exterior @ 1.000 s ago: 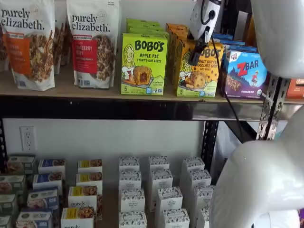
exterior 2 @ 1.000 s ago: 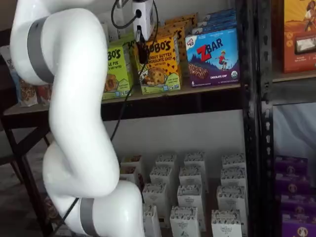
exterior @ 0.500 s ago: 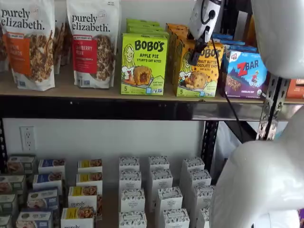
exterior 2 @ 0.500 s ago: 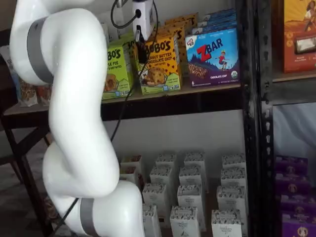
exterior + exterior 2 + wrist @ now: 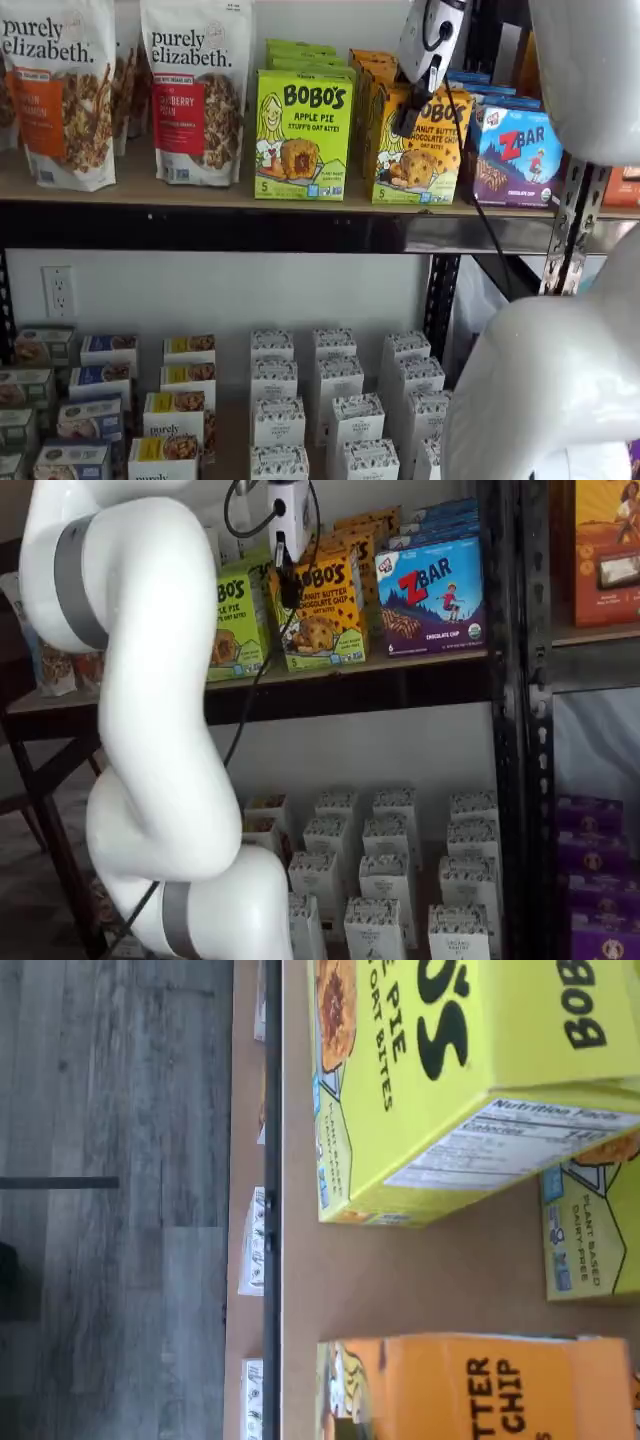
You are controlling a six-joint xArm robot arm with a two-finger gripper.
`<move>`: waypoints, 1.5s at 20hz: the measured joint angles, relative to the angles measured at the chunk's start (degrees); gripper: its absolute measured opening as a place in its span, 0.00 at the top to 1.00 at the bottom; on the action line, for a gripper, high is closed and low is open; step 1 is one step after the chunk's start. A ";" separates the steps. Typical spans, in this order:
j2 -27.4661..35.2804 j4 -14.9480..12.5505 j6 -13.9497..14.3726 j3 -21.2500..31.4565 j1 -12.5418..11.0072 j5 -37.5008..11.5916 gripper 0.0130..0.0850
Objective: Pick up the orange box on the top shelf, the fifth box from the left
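Note:
The orange box point(image 5: 418, 152) stands upright on the top shelf point(image 5: 150, 190), between a lime-green Bobo's box point(image 5: 303, 135) and a blue ZBar box point(image 5: 515, 155). It shows in both shelf views point(image 5: 325, 610). My gripper point(image 5: 408, 115) hangs at the orange box's upper front face, with its white body above. Its black fingers point(image 5: 287, 580) show side-on with no gap visible, and the orange box is between them. In the wrist view the orange box point(image 5: 480, 1390) and the lime-green box point(image 5: 450, 1060) stand apart on the tan board point(image 5: 440, 1280).
Two purely elizabeth bags point(image 5: 195, 90) stand further left on the top shelf. More boxes line up behind the front row. White cartons point(image 5: 330, 400) fill the lower shelf. A black upright point(image 5: 505, 680) stands right of the ZBar box point(image 5: 435, 595). My white arm point(image 5: 150, 730) fills the foreground.
The gripper has shifted only very slightly at the orange box. The boxes have not moved.

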 joint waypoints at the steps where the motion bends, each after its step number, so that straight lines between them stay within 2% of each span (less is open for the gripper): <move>1: 0.01 0.00 -0.01 0.00 0.00 -0.01 0.61; 2: 0.02 0.00 -0.01 0.00 -0.01 -0.02 0.67; 6: 0.11 -0.56 0.03 -0.13 0.09 0.16 0.67; 11: -0.13 0.00 0.07 -0.49 -0.08 1.25 0.67; 16: -1.03 0.43 0.43 -1.42 -0.20 4.92 0.67; 25: -7.11 2.47 0.79 1.90 -0.89 7.65 0.67; 30: -10.60 2.72 0.88 3.95 -1.24 9.52 0.67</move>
